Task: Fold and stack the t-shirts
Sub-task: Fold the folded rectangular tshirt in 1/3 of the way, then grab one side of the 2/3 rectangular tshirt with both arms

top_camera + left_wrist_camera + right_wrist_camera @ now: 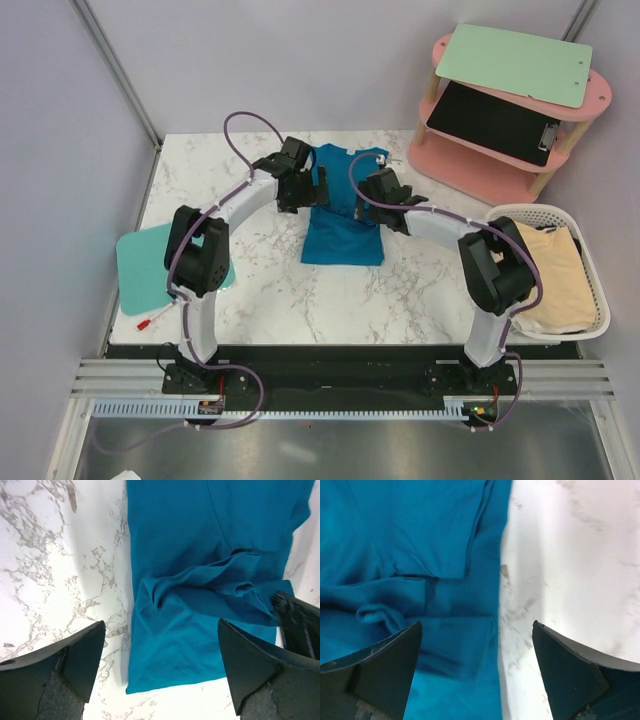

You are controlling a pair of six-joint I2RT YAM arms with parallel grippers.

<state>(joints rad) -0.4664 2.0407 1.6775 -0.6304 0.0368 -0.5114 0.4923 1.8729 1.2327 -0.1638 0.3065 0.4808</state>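
Top external view: the teal-blue t-shirt (343, 225) is seen lying on the marble table (270, 290), toward the far middle, gathered into a narrow strip that runs from far to near. Both arms are bent over it. The left pincer (298, 188) is held at the shirt's left edge and the right pincer (385, 192) at its right edge.

In the left wrist view the jaws are seen spread wide with nothing gripped. Blue cloth lies below and between them, crossed by a bunched ridge of folds, and part of the other pincer shows at the right margin. In the right wrist view the jaws are likewise parted and hold nothing: one finger is over the cloth, the other over bare marble, and the shirt's straight edge runs between them.

The pale cream-yellow t-shirts (555, 275) are heaped in the white mesh basket (601, 300) at the table's right end. A mint-green board (140, 262) is laid at the left edge, with a small red-tipped stick (155, 320) just beside it.
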